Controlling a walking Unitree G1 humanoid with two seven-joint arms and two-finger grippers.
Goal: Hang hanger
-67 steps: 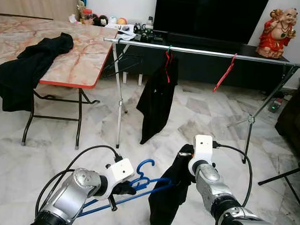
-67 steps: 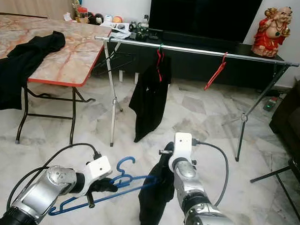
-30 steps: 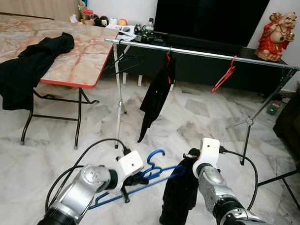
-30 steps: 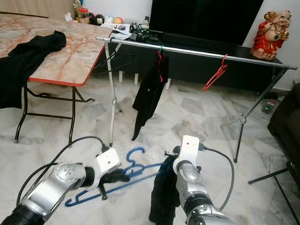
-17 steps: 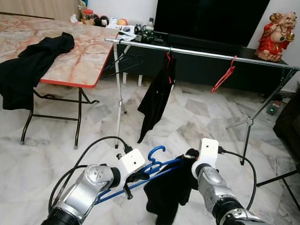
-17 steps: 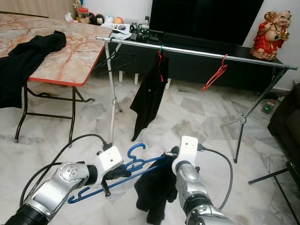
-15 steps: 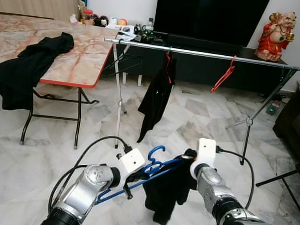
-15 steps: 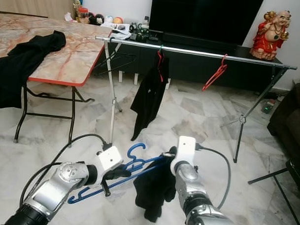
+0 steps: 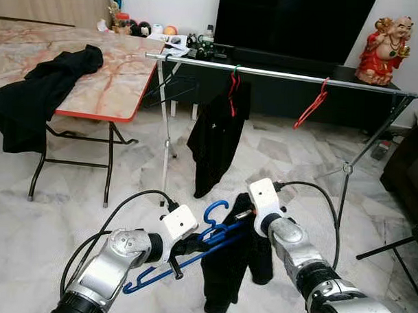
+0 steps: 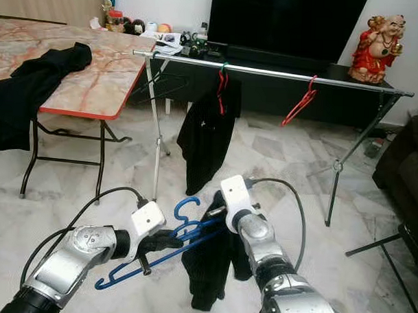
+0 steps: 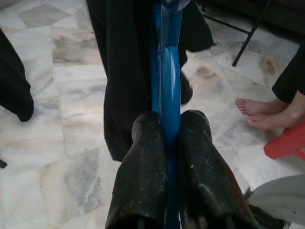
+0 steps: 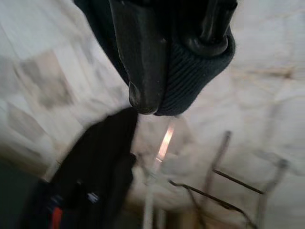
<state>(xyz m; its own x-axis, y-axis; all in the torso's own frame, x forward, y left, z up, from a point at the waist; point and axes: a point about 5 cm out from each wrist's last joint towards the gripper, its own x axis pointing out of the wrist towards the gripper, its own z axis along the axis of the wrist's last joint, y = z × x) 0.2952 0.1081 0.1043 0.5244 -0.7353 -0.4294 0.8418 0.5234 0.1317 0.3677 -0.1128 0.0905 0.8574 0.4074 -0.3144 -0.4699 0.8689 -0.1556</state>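
While both arms hang low over the marble floor, a blue hanger [image 9: 192,255] with a black garment [image 9: 229,267] sits between them, not on the rail yet.

Left gripper [image 11: 164,124] has its two black fingers [image 11: 143,162] pinched tight on the blue hanger's bar, with the hook [image 9: 216,213] curling up beside the right wrist. Right gripper [image 12: 174,81] has its fingers clamped on a ribbed edge of the black garment, which droops from the hanger's far end. Farther off, the silver clothes rail [image 9: 280,73] runs across in front of the TV stand, carrying a dark shirt [image 9: 216,139] on a red hanger [image 9: 233,89] and an empty red hanger [image 9: 312,105]. More black clothing [image 9: 39,95] is draped over the folding table [image 9: 108,81] to the left. A person's bare feet [image 11: 259,112] show in the left wrist view.
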